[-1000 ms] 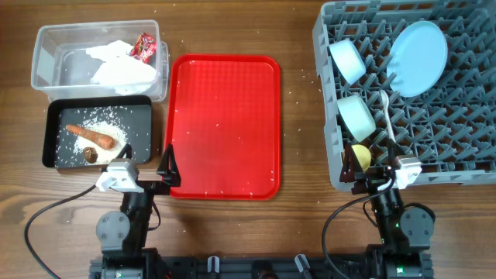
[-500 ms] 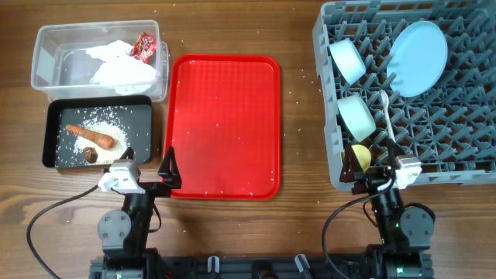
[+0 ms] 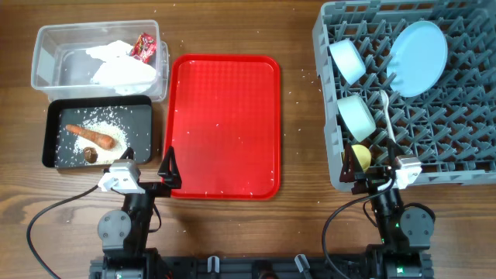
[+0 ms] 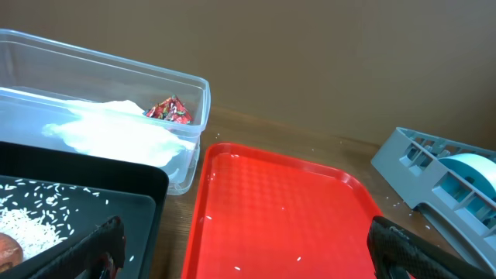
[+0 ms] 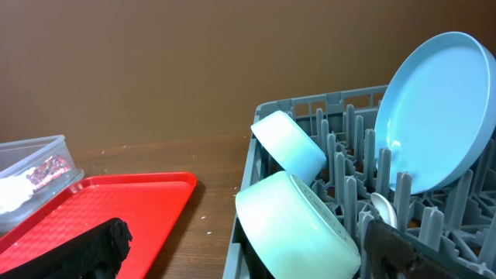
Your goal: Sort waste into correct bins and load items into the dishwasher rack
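The clear tub [image 3: 46,54] holds the white tissue [image 3: 120,68] and the red wrapper [image 3: 144,46]; both show in the left wrist view [image 4: 116,132] [image 4: 170,111]. The black tray [image 3: 139,112] holds the carrot piece [image 3: 91,136], the brown lump [image 3: 91,155] and rice [image 3: 105,124]. The grey rack [image 3: 434,155] holds the pale-blue plate [image 3: 418,46], the light-blue bowl [image 3: 347,60], the mint-green bowl [image 3: 358,113], the yellow cup [image 3: 358,157] and the white spoon [image 3: 386,116]. My left gripper [image 3: 147,172] is open and empty at the red tray's near left corner. My right gripper [image 3: 381,177] is open and empty at the rack's near edge.
The flat red serving tray [image 3: 225,124] lies in the middle with a few rice grains on it. Loose grains dot the wooden table around it. In the right wrist view the mint-green bowl [image 5: 298,225] and the plate [image 5: 434,108] stand close ahead.
The left gripper has shifted very slightly. Nothing else has moved.
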You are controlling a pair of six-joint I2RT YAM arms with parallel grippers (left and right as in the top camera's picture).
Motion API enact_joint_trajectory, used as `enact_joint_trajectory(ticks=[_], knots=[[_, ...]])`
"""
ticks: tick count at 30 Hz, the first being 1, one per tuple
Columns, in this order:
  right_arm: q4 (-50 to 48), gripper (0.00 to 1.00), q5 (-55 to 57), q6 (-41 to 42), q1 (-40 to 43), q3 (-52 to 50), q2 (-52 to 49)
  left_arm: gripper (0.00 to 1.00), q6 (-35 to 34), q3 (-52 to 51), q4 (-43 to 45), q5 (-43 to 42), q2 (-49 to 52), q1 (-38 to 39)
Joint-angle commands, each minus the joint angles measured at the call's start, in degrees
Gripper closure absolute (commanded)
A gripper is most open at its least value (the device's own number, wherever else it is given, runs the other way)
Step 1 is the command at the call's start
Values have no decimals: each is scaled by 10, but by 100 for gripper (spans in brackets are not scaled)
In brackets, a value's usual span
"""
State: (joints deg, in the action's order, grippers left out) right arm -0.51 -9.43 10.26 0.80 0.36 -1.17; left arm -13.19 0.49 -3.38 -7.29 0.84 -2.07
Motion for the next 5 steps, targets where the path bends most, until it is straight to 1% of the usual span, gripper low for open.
enact_joint_trajectory(ticks=[1, 5], knots=[[-3, 0, -10, 4, -3, -1, 4, 0, -6, -2, -5, 3, -5, -4], [-3, 0, -10, 4, -3, -1, 4, 0, -6, -2, -5, 3, -5, -4]])
